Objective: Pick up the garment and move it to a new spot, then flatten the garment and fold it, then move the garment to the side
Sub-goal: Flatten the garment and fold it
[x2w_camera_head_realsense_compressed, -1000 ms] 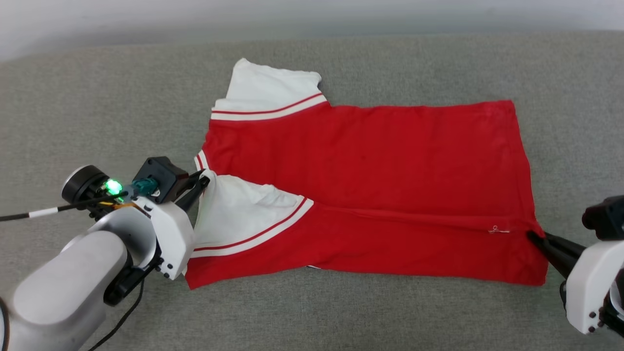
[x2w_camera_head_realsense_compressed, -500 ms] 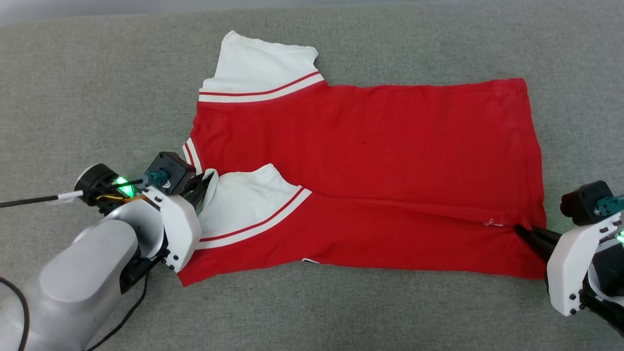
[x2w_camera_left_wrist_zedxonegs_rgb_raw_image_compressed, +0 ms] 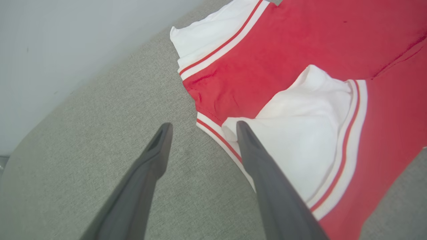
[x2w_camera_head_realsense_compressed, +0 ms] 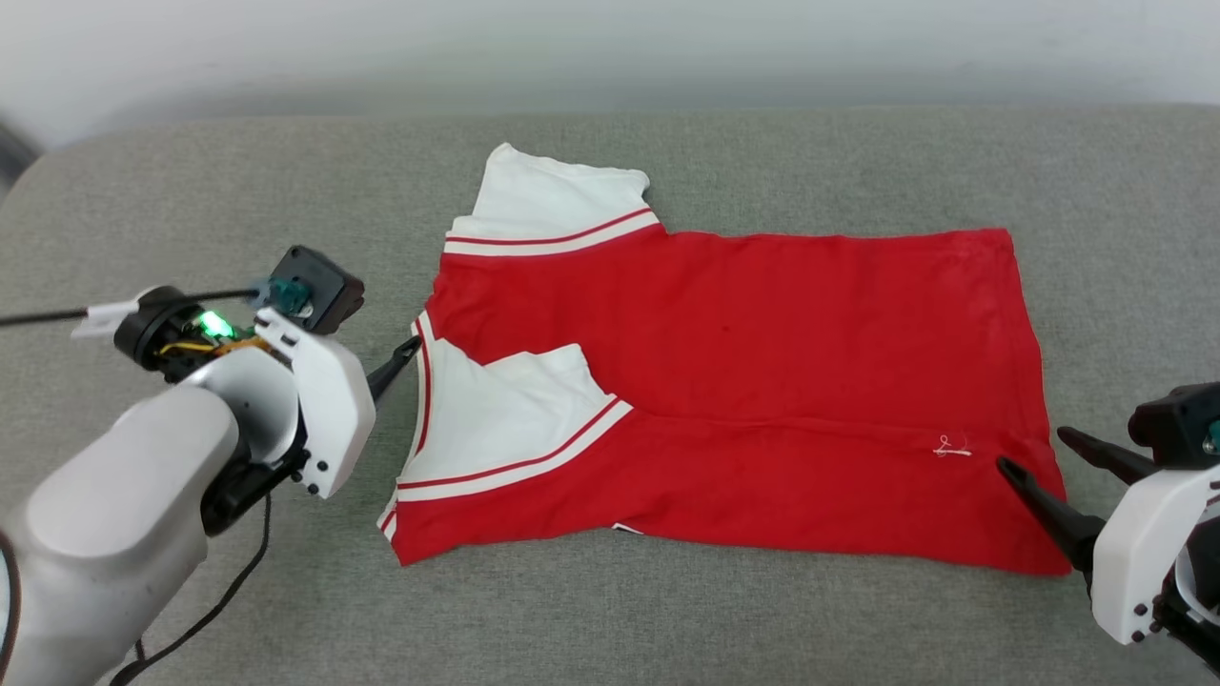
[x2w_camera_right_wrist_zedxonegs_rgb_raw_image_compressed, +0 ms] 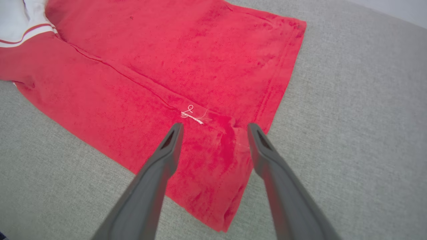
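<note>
The garment point(x2w_camera_head_realsense_compressed: 743, 362) lies spread on the grey cushion, back side up, with its near long edge folded over toward the middle. One white sleeve point(x2w_camera_head_realsense_compressed: 505, 410) lies folded on top and the other point(x2w_camera_head_realsense_compressed: 553, 200) sticks out at the far side. My left gripper point(x2w_camera_head_realsense_compressed: 405, 353) is open just left of the collar edge; in the left wrist view the left gripper point(x2w_camera_left_wrist_zedxonegs_rgb_raw_image_compressed: 203, 124) has one finger over the trim of the garment point(x2w_camera_left_wrist_zedxonegs_rgb_raw_image_compressed: 300, 50) and holds nothing. My right gripper point(x2w_camera_head_realsense_compressed: 1031, 449) stands open over the hem corner, and the right gripper point(x2w_camera_right_wrist_zedxonegs_rgb_raw_image_compressed: 216, 125) straddles the garment point(x2w_camera_right_wrist_zedxonegs_rgb_raw_image_compressed: 186, 50) without gripping it.
The grey fabric cushion point(x2w_camera_head_realsense_compressed: 191, 210) stretches well past the shirt on every side. A pale wall point(x2w_camera_head_realsense_compressed: 572, 48) runs behind its far edge. A black cable point(x2w_camera_head_realsense_compressed: 38, 316) trails from my left wrist off the left side.
Both grippers have gone from shut on the garment to open, letting it go. The folded sleeve and hem corner now lie flat. My left gripper has drawn back a little; the head camera shifted.
</note>
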